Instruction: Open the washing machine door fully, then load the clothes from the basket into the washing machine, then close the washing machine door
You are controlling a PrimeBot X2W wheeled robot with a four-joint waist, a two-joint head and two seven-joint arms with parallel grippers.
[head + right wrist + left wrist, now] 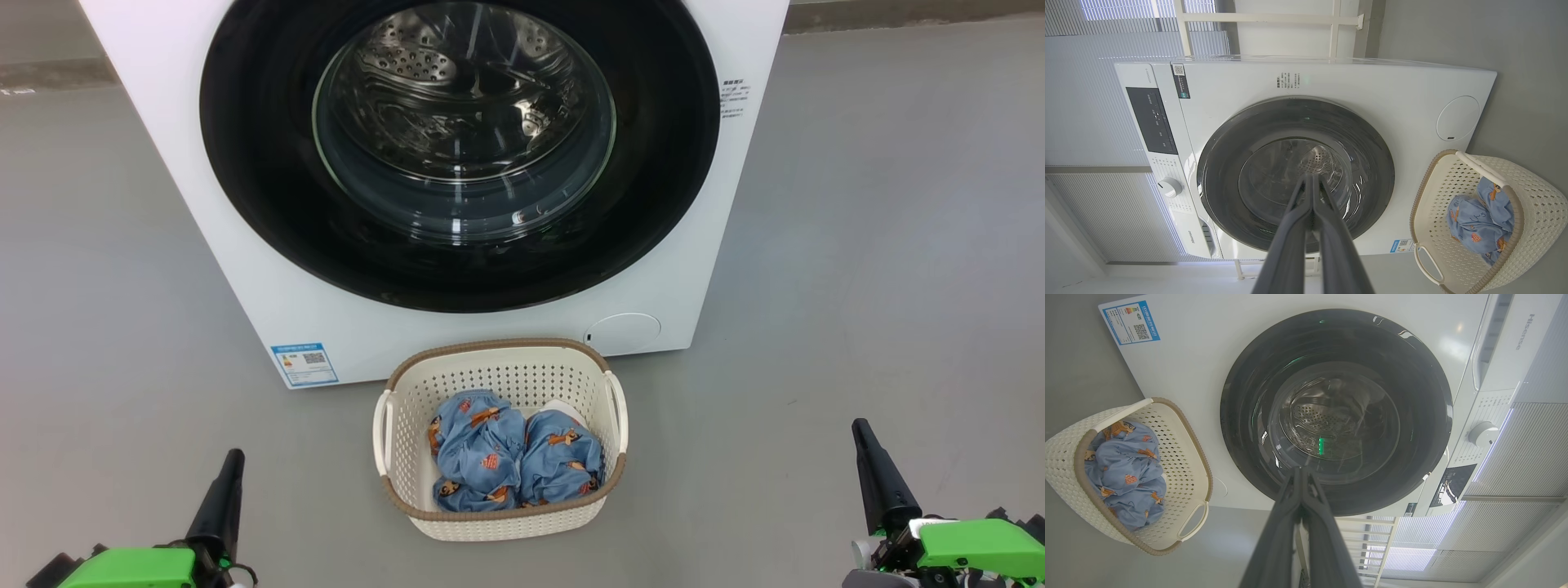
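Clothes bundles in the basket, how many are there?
2, both in the basket: the left bundle and the right bundle, pressed side by side. Anything beneath them would be hidden.

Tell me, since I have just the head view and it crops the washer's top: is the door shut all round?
Observer: Yes. The right wrist view takes in the whole door, lying flush on the washer front.
Operator: Are the grippers closed?
Observer: Both are shut and empty. Each wrist view looks along the left gripper and the right gripper with the tips pressed together.
Operator: What sits above the door?
Observer: A dark panel and a white knob, seen in the right wrist view.
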